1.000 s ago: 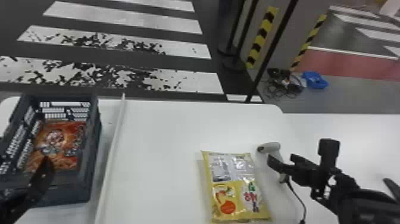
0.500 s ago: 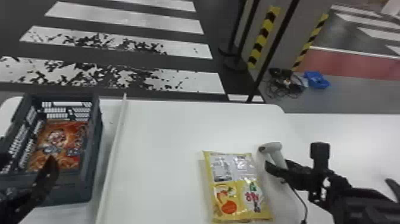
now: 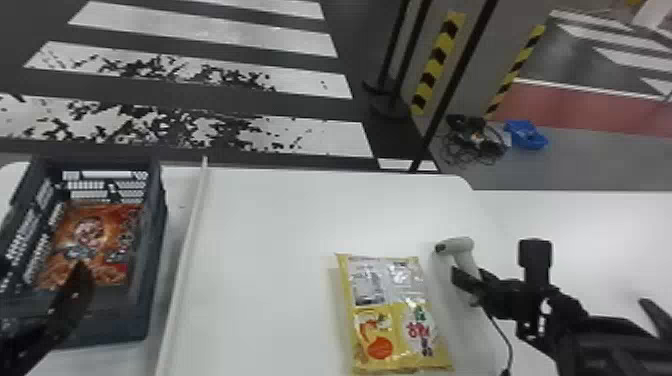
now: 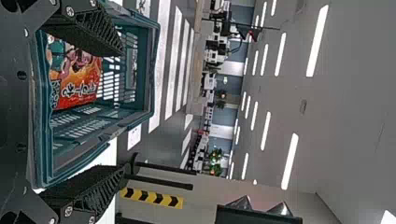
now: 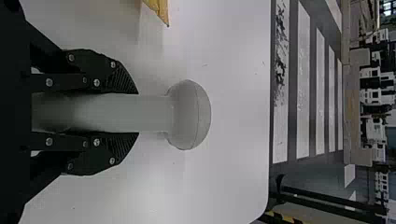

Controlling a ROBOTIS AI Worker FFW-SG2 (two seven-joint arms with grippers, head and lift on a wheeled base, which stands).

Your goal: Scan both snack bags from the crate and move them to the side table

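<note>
Scanner (image 3: 459, 246) at lower right is clamped by the right tool (image 5: 137, 113); crate (image 3: 151, 280) at lower left could be knocked if the left tool (image 4: 124, 109), spread apart, is lowered off-centre.

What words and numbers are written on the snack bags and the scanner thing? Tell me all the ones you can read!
None that I can read for sure.
Yellow snack bag: red, green and dark lettering, too small to read.
Red-orange snack bag in the crate: white lettering I can't make out.
Scanner: no lettering that I can see.
</note>
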